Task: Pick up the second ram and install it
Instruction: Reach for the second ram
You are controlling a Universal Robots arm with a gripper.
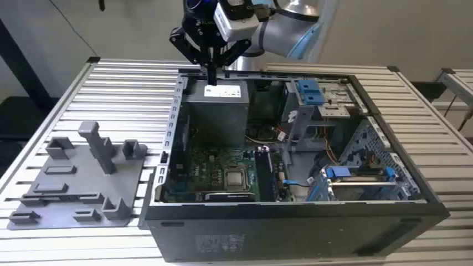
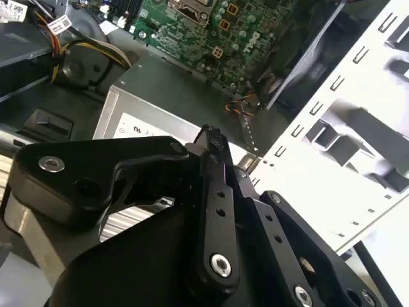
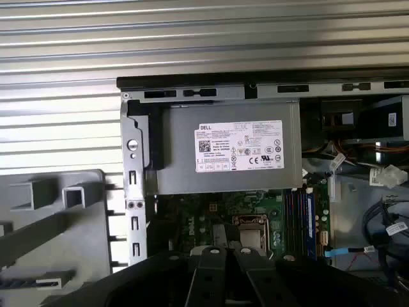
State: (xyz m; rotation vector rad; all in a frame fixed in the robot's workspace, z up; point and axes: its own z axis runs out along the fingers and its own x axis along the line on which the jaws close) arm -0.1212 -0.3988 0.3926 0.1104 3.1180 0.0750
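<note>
In the exterior view, the black gripper hangs above the grey metal power supply box at the 12 o'clock end of the open black computer case. Its fingers are clenched together, with nothing visible between them. A grey plastic fixture plate with posts lies on the ribbed metal surface at the case's 9 o'clock. What I take for the second ram, a thin dark stick, stands on edge in the slots at 3 o'clock of the silver processor socket. Its long axis runs 12 to 6. I cannot tell whether it is fully seated.

In the second wrist view, the fingers are pressed shut over the power supply's label, with the green motherboard beyond.

In the first wrist view, the second ram lies beside the socket, one end pointing at the power supply.

Seating it well, I judge, means keeping it parallel to its slot and pressing evenly on both ends.
</note>
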